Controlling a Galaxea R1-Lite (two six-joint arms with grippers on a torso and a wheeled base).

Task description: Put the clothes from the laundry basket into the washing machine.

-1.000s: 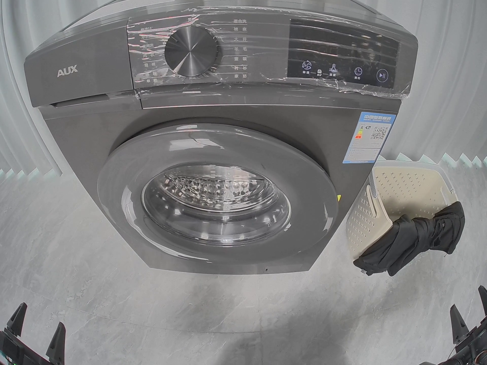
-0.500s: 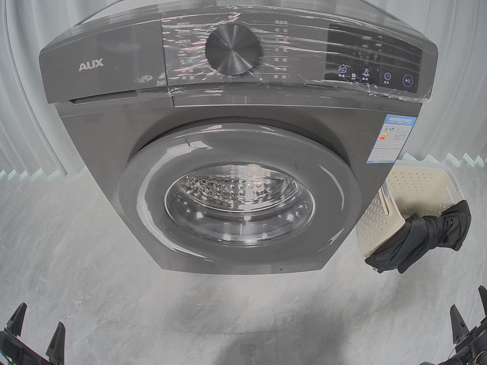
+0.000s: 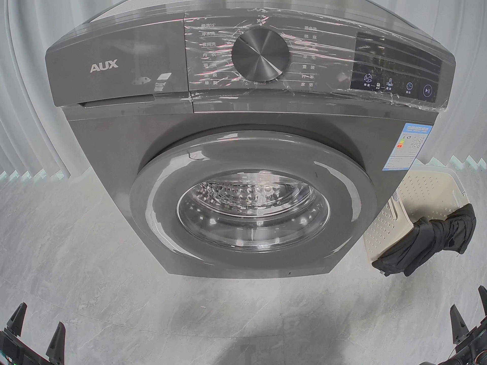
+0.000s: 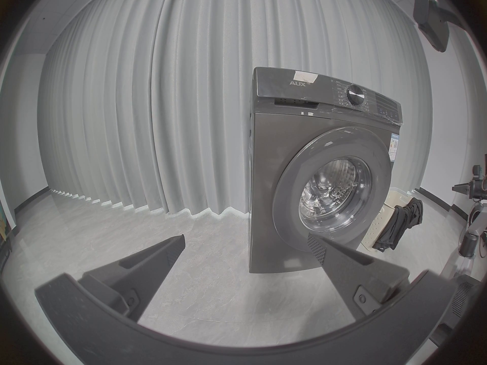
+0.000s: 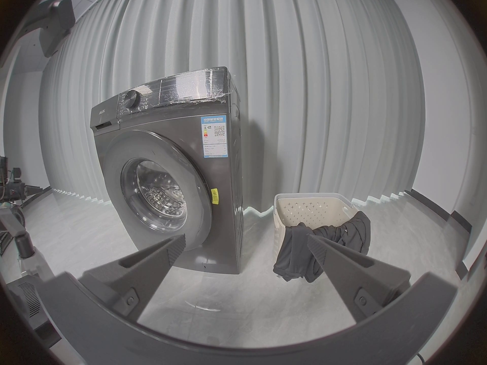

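Black clothes (image 3: 426, 239) on basket (image 3: 439, 186), beyond right gripper (image 3: 467, 300)

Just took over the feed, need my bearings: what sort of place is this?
Likely a staged test room, not a home laundry: a washing machine stands on a stone-look floor, pale curtains line the walls, and a laundry basket with a black garment over its rim sits beside it.

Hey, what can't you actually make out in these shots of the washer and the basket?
Bottom of the laundry basket: right wrist view, its front wall and the black garment hide any further clothes.
Part of the basket: head view, behind the washing machine.
Symbols on the control panel: head view, too small under wrinkled film.
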